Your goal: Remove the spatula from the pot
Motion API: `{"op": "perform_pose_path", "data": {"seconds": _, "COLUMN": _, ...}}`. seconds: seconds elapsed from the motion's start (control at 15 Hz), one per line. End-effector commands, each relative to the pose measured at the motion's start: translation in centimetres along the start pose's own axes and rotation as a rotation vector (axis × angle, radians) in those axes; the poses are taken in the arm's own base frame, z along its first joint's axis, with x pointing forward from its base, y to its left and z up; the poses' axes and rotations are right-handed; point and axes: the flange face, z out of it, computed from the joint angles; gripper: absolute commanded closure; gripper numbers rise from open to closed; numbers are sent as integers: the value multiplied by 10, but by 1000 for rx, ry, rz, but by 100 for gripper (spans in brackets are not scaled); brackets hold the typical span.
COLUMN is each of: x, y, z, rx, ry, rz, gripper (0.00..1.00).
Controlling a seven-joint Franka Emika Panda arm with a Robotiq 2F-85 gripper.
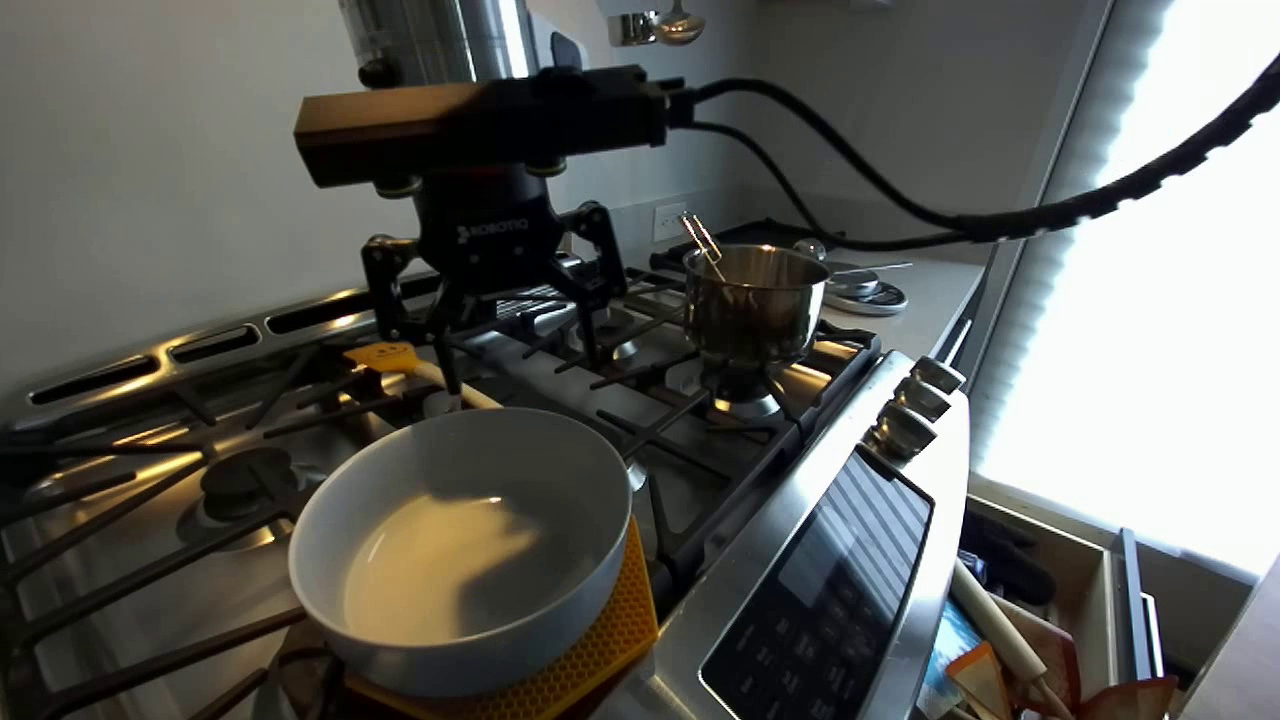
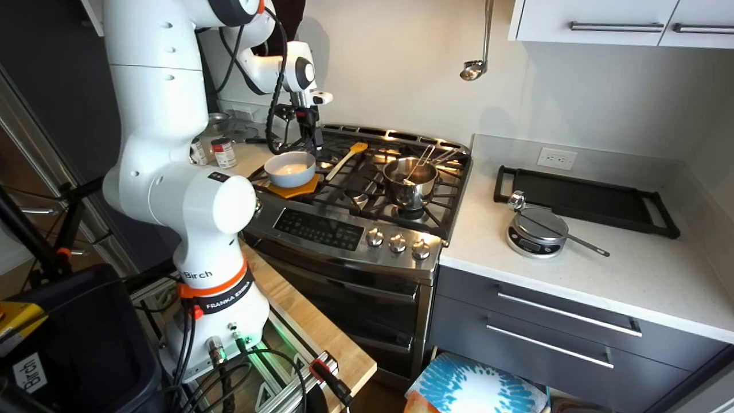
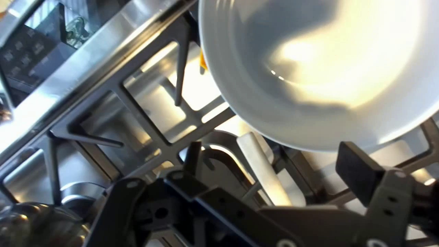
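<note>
The spatula, with a yellow-orange head (image 1: 385,358) and a pale handle (image 3: 262,166), lies on the stove grates outside both pots. It also shows in an exterior view (image 2: 346,160). The shiny steel pot (image 1: 755,315) stands on a burner, also seen in an exterior view (image 2: 410,192), with metal wire handles standing up out of it. A white pot (image 1: 480,660) is beside the spatula's handle end. My gripper (image 1: 522,368) is open and empty above the spatula. In the wrist view the handle lies between the spread fingers (image 3: 276,157); the head is hidden there.
The white pot (image 2: 291,178) sits on a yellow trivet (image 2: 307,188). Raised black grates cover the stove, with knobs (image 2: 397,242) at its front edge. A scale (image 2: 536,235) and black tray (image 2: 585,198) are on the counter. A cable (image 1: 850,160) hangs from the wrist.
</note>
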Motion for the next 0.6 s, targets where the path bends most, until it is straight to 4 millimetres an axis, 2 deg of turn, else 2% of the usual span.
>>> {"op": "perform_pose_path", "data": {"seconds": 0.0, "x": -7, "y": 6, "z": -2, "rx": -10, "ry": 5, "rz": 14, "gripper": 0}}
{"op": "perform_pose_path", "data": {"seconds": 0.13, "x": -13, "y": 13, "z": -5, "rx": -14, "ry": 10, "rz": 24, "gripper": 0}}
{"op": "perform_pose_path", "data": {"seconds": 0.2, "x": -6, "y": 21, "z": -5, "rx": -20, "ry": -3, "rz": 26, "gripper": 0}}
{"op": "perform_pose_path", "data": {"seconds": 0.27, "x": -4, "y": 32, "z": -4, "rx": -51, "ry": -31, "rz": 8, "gripper": 0}}
{"op": "perform_pose_path", "data": {"seconds": 0.4, "x": 2, "y": 68, "z": -3, "rx": -160, "ry": -79, "rz": 54, "gripper": 0}}
{"op": "perform_pose_path", "data": {"seconds": 0.53, "x": 6, "y": 91, "z": -3, "rx": -256, "ry": -123, "rz": 101, "gripper": 0}}
